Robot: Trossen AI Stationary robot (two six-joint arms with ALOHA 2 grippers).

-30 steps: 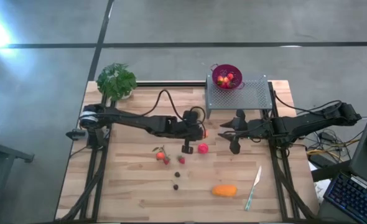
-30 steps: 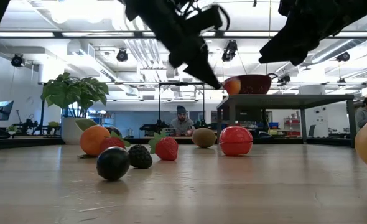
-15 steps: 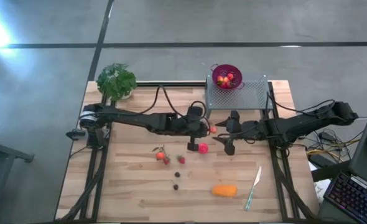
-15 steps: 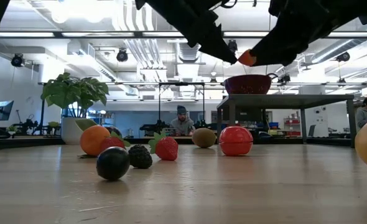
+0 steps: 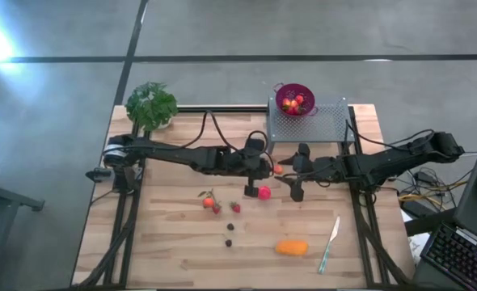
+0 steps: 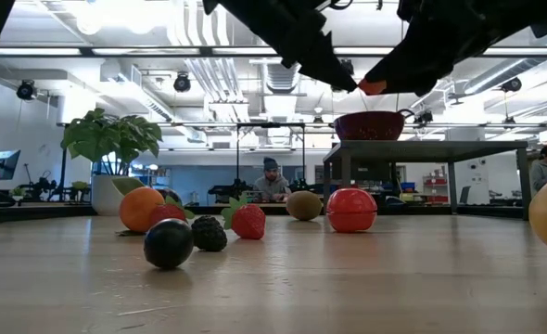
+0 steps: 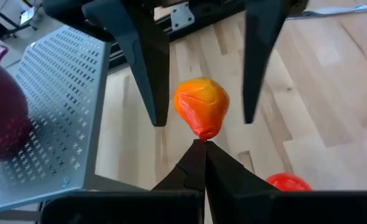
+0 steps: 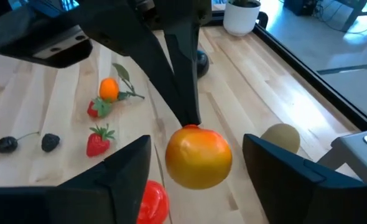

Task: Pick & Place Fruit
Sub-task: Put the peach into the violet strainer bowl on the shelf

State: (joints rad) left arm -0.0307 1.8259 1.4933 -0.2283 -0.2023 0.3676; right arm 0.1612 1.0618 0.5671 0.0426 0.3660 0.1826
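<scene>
Wooden planks make up the table, with a perforated metal stand at its far edge carrying a dark red bowl that already holds a few fruits, evidently the place they are meant to go. Both arms reach level over the boards and meet just in front of the stand, where a handover looks under way. The left gripper is clenched, its fingertips pinching the tip of a small orange-red fruit in mid-air. The right gripper straddles that fruit with its fingers spread to either side, not yet touching it (so the left one carries it alone). Farther from the stand, on the boards, lie a pink-red ball, strawberries, a kiwi, dark berries and an oblong orange piece.
</scene>
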